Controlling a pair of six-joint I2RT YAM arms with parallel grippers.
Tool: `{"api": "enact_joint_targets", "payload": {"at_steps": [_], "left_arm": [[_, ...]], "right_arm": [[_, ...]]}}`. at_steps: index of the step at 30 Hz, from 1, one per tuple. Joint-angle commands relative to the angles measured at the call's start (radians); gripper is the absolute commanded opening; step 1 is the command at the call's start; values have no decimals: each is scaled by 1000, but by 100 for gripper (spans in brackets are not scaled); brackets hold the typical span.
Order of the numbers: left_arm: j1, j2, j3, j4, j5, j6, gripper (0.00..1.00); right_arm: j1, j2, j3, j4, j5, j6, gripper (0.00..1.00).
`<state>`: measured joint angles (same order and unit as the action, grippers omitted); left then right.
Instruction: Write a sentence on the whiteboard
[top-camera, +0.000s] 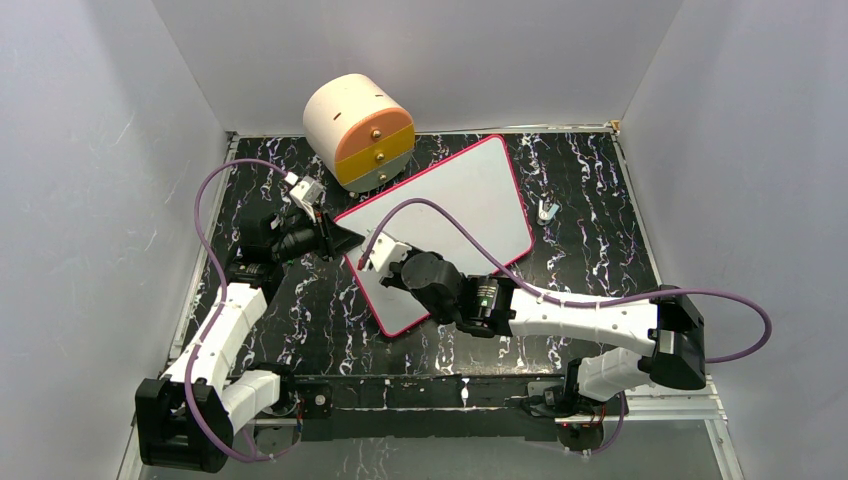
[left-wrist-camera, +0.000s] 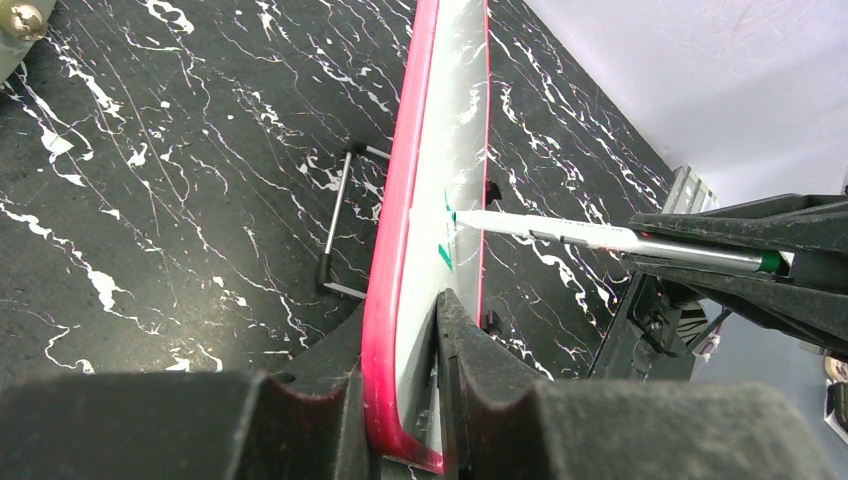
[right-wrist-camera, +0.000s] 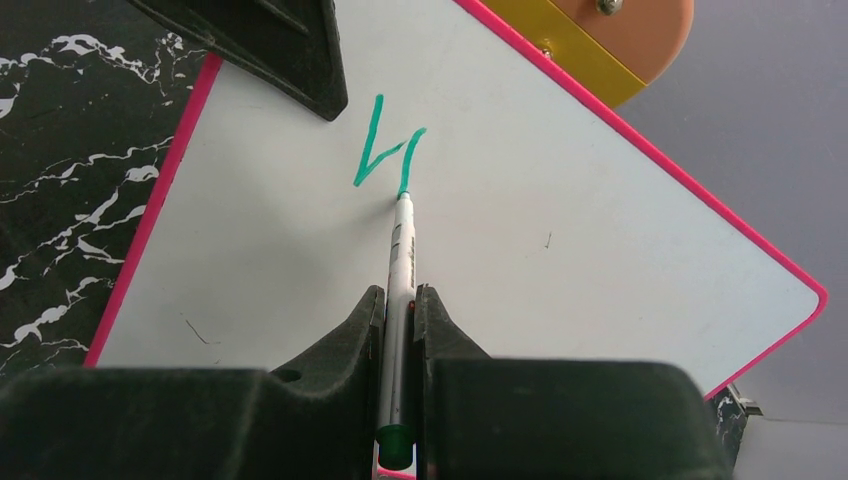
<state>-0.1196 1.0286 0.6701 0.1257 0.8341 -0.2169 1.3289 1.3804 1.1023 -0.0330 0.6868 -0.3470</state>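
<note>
The right gripper (right-wrist-camera: 400, 305) pinches the marker (right-wrist-camera: 402, 240). Its long axis points straight ahead from the fingers, tip touching the whiteboard (right-wrist-camera: 560, 240) under the green strokes (right-wrist-camera: 385, 150). The left gripper (left-wrist-camera: 400, 390) clamps the board's edge.

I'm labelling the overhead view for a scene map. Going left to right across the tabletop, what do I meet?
Left end effector → whiteboard → small silvery object.
</note>
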Motion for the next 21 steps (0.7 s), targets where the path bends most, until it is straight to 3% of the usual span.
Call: {"api": "enact_joint_targets", "payload": {"at_steps": [1,21], "left_arm": [[-12,33,-50,-146,-133,205,0],[-14,33,-49,-150,-132,209,0]], "right_arm": [[-20,-26,-2,96,22,-25,0],[-51,-10,15,169,6,-73,0]]}}
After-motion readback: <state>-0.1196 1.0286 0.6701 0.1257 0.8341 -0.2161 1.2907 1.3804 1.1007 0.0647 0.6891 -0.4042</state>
